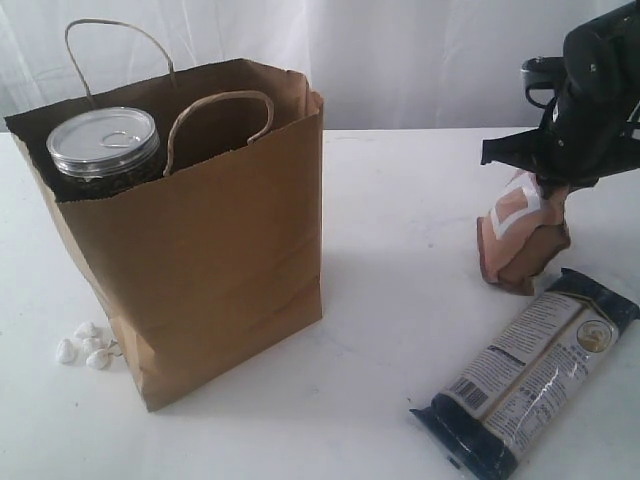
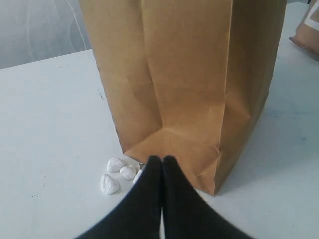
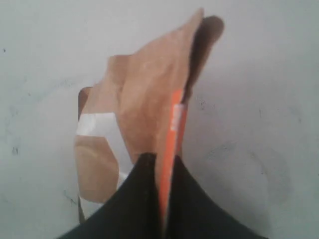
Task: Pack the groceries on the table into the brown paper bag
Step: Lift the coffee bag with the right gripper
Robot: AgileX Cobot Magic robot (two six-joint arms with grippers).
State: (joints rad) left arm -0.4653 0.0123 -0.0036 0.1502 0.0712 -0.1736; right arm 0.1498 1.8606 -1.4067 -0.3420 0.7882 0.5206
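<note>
Lying nearest, at the near right, the long dark-blue packet (image 1: pixel 527 378) is resting flat on the white surface (image 1: pixel 400 200). Just beyond it, your right end effector (image 3: pixel 160 162) is pinching the top edge of the brown orange-labelled pouch (image 1: pixel 520 245), with its jaws closed tight on it. Over on the left, the brown paper bag (image 1: pixel 200 260) is standing upright, and the silver pull-tab can (image 1: pixel 103 140) is sitting inside it. Your left end effector (image 2: pixel 162 162) is held back from the bag, jaws pressed together and gripping nothing, well away from a few small white pebbles (image 2: pixel 127 172).
</note>
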